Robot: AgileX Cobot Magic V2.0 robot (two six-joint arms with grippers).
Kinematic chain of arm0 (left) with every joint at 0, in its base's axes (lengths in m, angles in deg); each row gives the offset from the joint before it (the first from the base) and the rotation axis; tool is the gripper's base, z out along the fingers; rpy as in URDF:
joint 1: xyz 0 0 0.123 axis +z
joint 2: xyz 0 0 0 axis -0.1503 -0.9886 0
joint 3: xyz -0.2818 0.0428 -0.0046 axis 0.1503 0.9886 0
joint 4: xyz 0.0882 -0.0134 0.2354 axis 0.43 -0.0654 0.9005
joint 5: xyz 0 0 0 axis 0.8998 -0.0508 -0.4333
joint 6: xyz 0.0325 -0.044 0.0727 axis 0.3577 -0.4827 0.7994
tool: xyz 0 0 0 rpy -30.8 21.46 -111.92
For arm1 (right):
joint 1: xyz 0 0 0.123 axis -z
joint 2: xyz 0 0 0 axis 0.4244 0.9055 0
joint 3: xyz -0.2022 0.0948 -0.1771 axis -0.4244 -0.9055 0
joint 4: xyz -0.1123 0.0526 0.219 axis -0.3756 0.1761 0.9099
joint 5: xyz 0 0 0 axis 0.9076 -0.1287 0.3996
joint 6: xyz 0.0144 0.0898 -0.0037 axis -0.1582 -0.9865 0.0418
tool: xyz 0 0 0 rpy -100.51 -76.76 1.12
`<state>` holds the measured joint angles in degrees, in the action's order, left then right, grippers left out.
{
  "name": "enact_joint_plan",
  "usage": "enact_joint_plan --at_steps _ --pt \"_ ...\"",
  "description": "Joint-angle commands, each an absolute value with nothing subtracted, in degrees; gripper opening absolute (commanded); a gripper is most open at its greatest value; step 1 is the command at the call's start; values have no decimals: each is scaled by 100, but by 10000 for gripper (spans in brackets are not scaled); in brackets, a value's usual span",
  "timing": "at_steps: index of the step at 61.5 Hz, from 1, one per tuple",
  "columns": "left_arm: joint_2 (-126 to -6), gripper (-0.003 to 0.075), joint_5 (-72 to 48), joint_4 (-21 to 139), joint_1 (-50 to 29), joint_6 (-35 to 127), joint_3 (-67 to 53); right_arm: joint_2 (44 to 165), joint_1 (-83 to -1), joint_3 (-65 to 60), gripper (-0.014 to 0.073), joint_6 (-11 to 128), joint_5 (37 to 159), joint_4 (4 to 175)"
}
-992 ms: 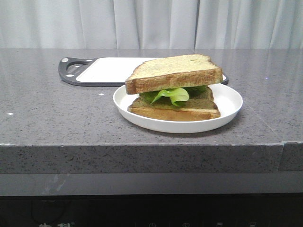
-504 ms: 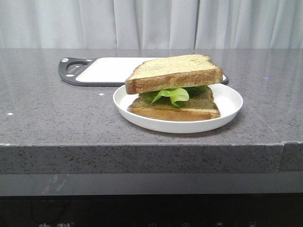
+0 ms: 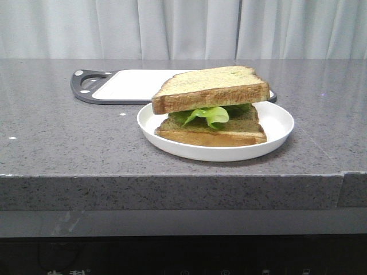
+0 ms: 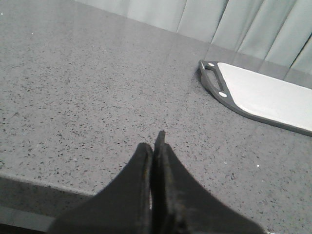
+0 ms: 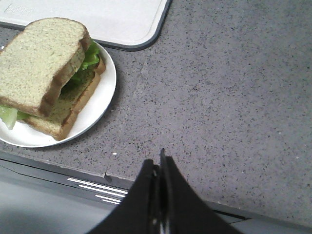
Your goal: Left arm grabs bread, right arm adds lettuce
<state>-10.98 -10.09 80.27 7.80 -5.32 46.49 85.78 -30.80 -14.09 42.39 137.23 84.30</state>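
A white plate (image 3: 275, 129) holds a stacked sandwich. The thick bread (image 3: 209, 87) with a golden-brown crust lies on top, tilted. The green lettuce (image 3: 209, 114) sticks out under it, above a thinner, darker slice (image 3: 229, 133). The right wrist view shows the same bread (image 5: 39, 61), lettuce (image 5: 90, 56) and plate (image 5: 105, 92). My left gripper (image 4: 155, 141) is shut and empty over bare counter, away from the plate. My right gripper (image 5: 160, 158) is shut and empty near the counter's front edge, to the right of the plate. Neither arm shows in the front view.
A white cutting board with a dark rim and handle (image 3: 123, 85) lies behind the plate; it also shows in the left wrist view (image 4: 263, 95) and the right wrist view (image 5: 112, 19). The grey stone counter's front edge (image 3: 172, 177) runs below the plate. Curtains hang behind.
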Motion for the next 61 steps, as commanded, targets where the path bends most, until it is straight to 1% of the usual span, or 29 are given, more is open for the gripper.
enact_joint_plan --at_steps 1,11,13,37,48,61 --pt "-946 -20 -1924 7941 797 -579 4761 8549 -3089 -1273 -67 4245 13373 8411" --pt "-743 -20 -2471 7941 797 -579 5122 8549 -3089 -1273 -67 4245 13373 8411" --pt "-730 -20 -2343 7953 785 -566 5106 8549 -3089 -1273 -67 4245 13381 8411" --pt "-750 -20 -2458 8331 785 -506 5116 8549 -3089 -1273 -67 4245 13374 8411" --pt "-750 -20 -2766 8268 785 176 5116 8549 -3089 -1273 -67 4245 13374 8411" --pt "-750 -20 -2909 8268 785 223 5116 8549 -3089 -1273 -67 4245 13374 8411"
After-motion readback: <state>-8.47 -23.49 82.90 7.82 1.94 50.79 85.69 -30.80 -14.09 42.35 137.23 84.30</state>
